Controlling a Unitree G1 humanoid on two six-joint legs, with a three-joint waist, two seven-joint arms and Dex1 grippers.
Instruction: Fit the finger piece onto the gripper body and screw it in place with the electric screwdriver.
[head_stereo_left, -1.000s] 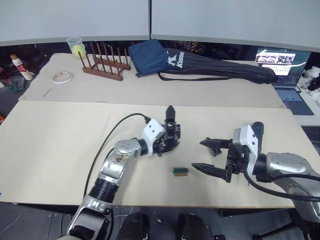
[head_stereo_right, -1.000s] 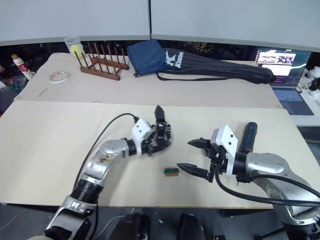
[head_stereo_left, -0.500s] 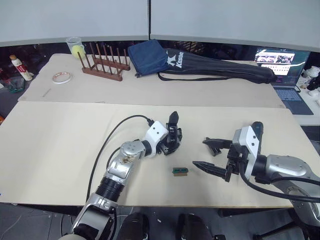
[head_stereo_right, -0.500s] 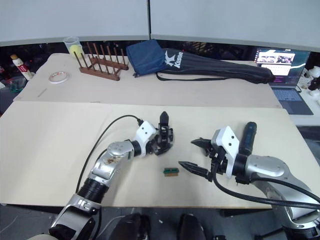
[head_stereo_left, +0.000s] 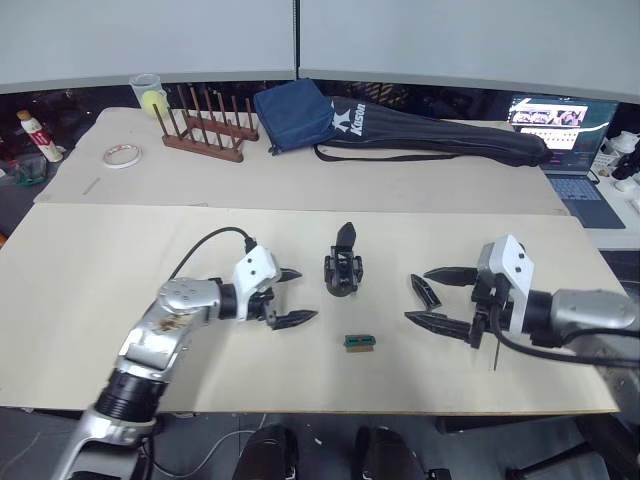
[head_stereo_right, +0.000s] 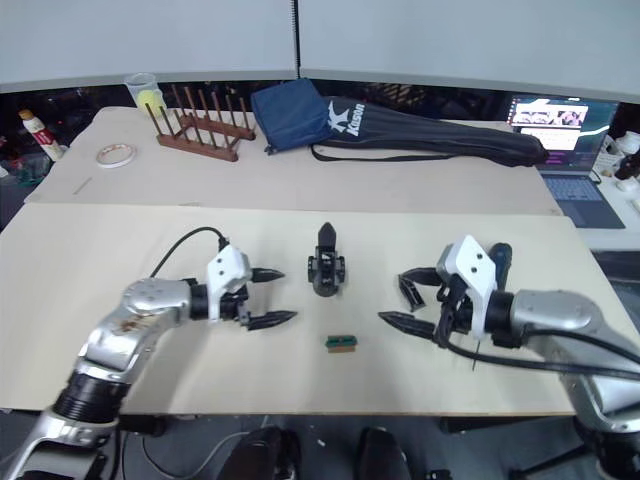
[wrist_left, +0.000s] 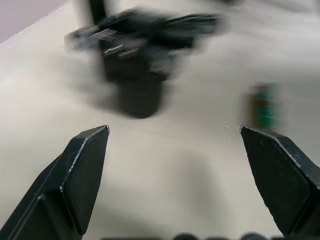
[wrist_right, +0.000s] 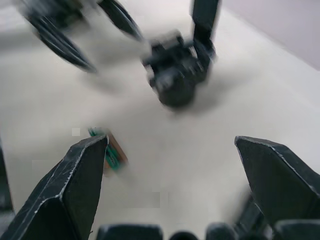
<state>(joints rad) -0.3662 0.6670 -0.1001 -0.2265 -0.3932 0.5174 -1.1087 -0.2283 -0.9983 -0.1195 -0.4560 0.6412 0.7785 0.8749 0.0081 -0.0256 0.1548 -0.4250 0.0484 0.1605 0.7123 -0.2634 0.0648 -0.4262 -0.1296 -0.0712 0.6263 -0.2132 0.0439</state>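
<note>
The gripper body (head_stereo_left: 343, 270) stands upright on its barrel base in the middle of the near table, its one pointed finger up. It is blurred in the left wrist view (wrist_left: 135, 60) and the right wrist view (wrist_right: 177, 75). My left gripper (head_stereo_left: 307, 295) is open a short way to its left and touches nothing. My right gripper (head_stereo_right: 390, 297) is open to the right of the body. The finger piece (head_stereo_left: 426, 292) lies on the table by its open fingertips, not held. The electric screwdriver (head_stereo_right: 501, 258) shows as a dark end behind the right gripper's white housing.
A small green block (head_stereo_left: 359, 342) lies near the front edge between the grippers. On the back table are a wooden rack (head_stereo_left: 205, 130), a blue pouch (head_stereo_left: 295, 115), a long black zipped bag (head_stereo_left: 440, 140), a tape roll (head_stereo_left: 124, 155) and a laptop (head_stereo_left: 560, 140).
My left gripper has let go of the gripper body, opened and drawn back to the left. The body now stands alone. My right gripper has shifted slightly right.
</note>
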